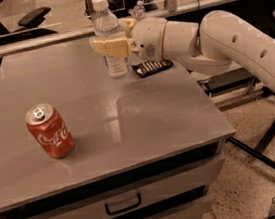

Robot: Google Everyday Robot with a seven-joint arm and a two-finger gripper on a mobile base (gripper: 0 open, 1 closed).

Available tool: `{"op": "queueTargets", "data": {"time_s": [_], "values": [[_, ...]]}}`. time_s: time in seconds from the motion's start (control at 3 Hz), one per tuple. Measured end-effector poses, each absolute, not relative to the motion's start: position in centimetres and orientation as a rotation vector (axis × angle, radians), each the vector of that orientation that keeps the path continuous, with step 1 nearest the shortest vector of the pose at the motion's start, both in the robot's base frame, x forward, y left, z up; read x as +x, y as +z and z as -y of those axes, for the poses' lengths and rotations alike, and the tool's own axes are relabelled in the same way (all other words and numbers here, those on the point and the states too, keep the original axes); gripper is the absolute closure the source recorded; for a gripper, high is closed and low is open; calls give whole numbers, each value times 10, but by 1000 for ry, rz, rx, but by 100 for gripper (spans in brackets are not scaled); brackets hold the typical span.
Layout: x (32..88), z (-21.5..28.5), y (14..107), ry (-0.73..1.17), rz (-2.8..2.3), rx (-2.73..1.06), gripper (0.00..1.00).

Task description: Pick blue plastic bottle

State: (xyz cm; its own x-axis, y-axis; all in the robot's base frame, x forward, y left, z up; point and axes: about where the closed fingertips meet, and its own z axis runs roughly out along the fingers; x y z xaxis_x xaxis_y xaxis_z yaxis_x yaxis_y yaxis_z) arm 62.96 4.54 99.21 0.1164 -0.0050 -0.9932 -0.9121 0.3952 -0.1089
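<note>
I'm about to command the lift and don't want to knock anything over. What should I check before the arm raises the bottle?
1. Gripper is at mid-height on the blue plastic bottle, jaws closed around it: ok.
2. Bottle is upright with its white cap on: ok.
3. Bottle base is free of the table: ok.
4. Coca-Cola can stands far off at the table's front left, out of the lift path: ok.
5. Black snack bar is clear of the bottle's base: cannot tell. It lies very close, under the wrist.
</note>
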Motion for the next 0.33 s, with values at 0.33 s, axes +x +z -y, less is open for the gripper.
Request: {"op": "queueTargets", "data": {"time_s": [0.33], "values": [[630, -46, 992, 836, -1277, -947, 100]]}}
